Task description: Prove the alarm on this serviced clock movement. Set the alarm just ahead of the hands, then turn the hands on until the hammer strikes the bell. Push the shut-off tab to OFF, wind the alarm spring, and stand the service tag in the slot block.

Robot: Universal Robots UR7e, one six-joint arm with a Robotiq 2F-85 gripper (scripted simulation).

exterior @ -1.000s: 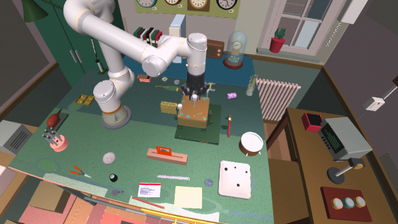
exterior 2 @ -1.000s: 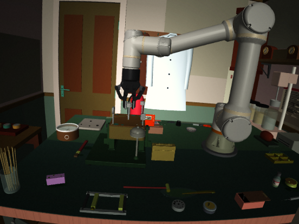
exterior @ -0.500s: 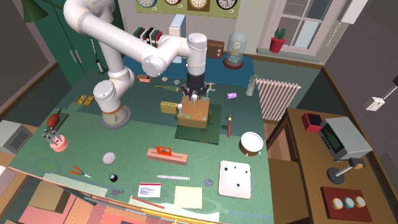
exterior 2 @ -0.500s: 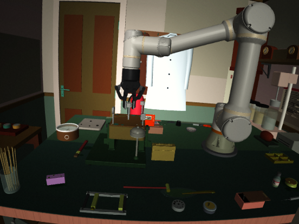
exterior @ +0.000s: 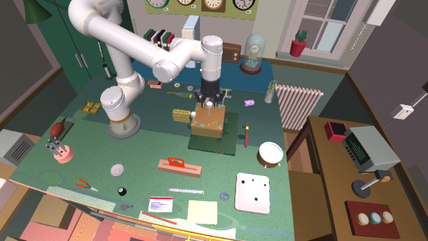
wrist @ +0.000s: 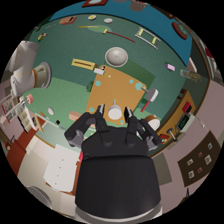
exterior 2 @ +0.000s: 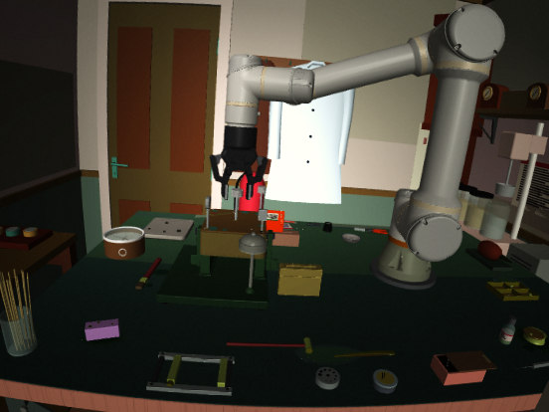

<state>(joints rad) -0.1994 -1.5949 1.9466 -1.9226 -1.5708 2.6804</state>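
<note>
At the middle of the green bench the brass clock movement (exterior: pixel 208 121) stands on a dark green base plate (exterior: pixel 214 138), with white-capped knobs rising from its back plate. My gripper (wrist: pixel 114 111) hangs open straight above it, one knob (wrist: pixel 114 112) between the fingers and nothing held. A second knob (exterior: pixel 193 114) stands at the movement's left edge. The bell (exterior 2: pixel 251 244) sits on a post at the movement's far side, with the hammer (wrist: pixel 152 94) at another edge. The slot block (exterior: pixel 179 168) lies just left of the movement, the orange service tag (exterior: pixel 176 162) resting on a pinkish block nearer the front.
Behind the movement are a blue mat, a domed clock (exterior: pixel 252 53) and a row of books. The brass slot block sits left of the movement, a red pencil (exterior: pixel 246 135) and a round case (exterior: pixel 270 154) to its right. A white plate (exterior: pixel 252 192) lies near the front.
</note>
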